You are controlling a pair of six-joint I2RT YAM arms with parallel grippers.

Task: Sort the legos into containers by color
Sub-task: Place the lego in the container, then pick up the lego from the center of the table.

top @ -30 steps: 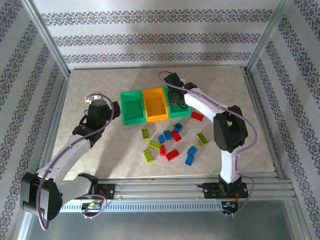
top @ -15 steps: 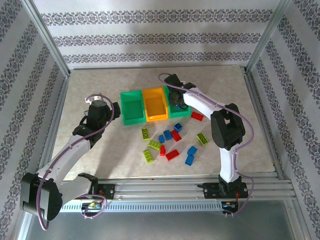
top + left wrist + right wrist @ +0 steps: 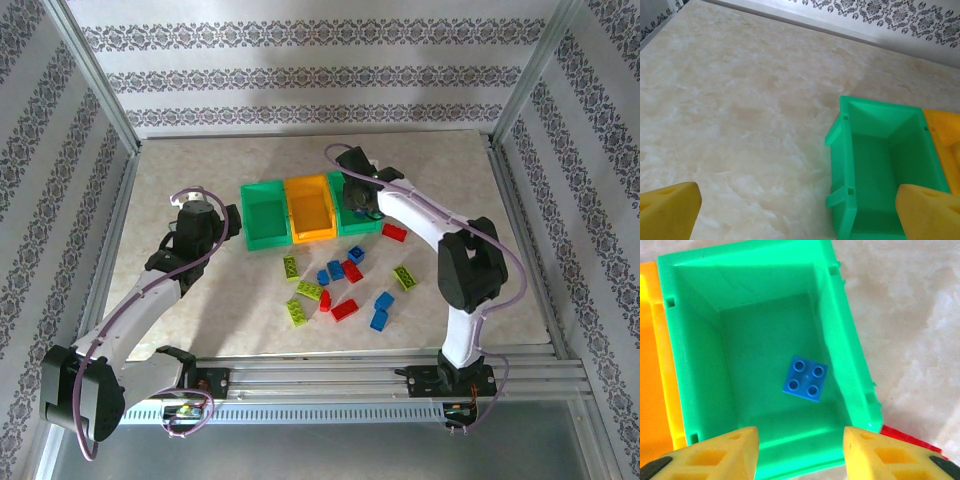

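Carrying everything, the pale marble-patterned bench [image 3: 450,180] holds a row of three joined open-top plastic bins [image 3: 300,210] toward the middle of its far edge: green, orange, green. The right end effector [image 3: 800,440] hangs over the right green bin [image 3: 700,305]. A second ago its yellow fingers [image 3: 725,452] were closed, and now they stand partly apart with nothing between them. The left end effector [image 3: 797,210] is spread wide and empty, just beside the left green bin [image 3: 880,165], unchanged. Between the bins and the near edge lie the loose studded plastic bricks [image 3: 340,285] in red, blue and yellow-green, with one red brick [image 3: 394,232] just beside the right bin. Smallest of all, a blue square four-stud plastic brick [image 3: 805,378] lies flat on the right green bin's floor, apart from its walls. I judge it just released: one blue piece is sorted, this bin now serves for blue, and the rest of the scatter awaits picking.
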